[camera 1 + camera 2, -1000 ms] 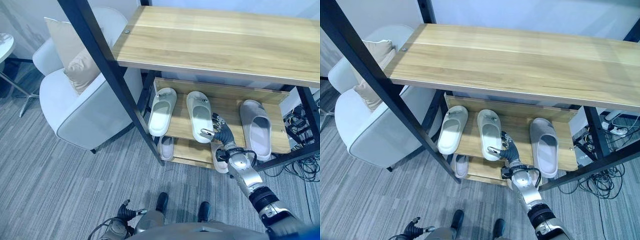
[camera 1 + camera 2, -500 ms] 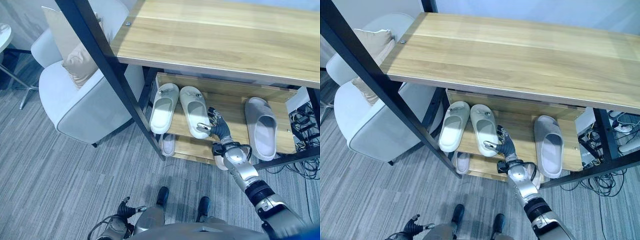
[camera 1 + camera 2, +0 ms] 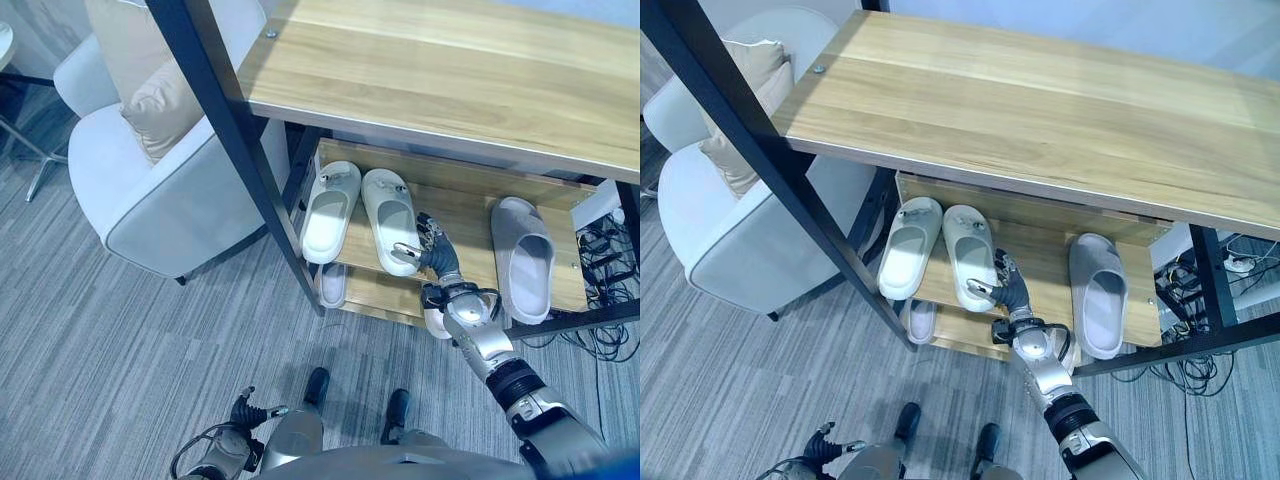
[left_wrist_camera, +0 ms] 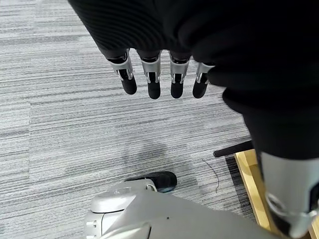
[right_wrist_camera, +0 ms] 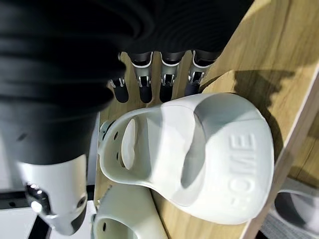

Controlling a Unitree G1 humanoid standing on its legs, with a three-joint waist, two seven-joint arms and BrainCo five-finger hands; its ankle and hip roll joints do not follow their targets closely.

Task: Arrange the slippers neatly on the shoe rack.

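Observation:
Two white slippers lie side by side at the left of the rack's middle shelf: one at the far left, the other just right of it. A grey slipper lies apart at the shelf's right end. My right hand is open, with straight fingers over the wood along the right side of the second white slipper; its thumb is at that slipper's near end. Another pale slipper sits on the lower shelf. My left hand hangs open low over the carpet.
A wide wooden top shelf overhangs the slippers, and a slanted black post stands at the rack's left. A white armchair with a beige cushion is left of the rack. Cables lie at the right.
My right hand has pushed the second white slipper leftward until it lies close beside the first. The camera has shifted a little. The left hand has stayed low.

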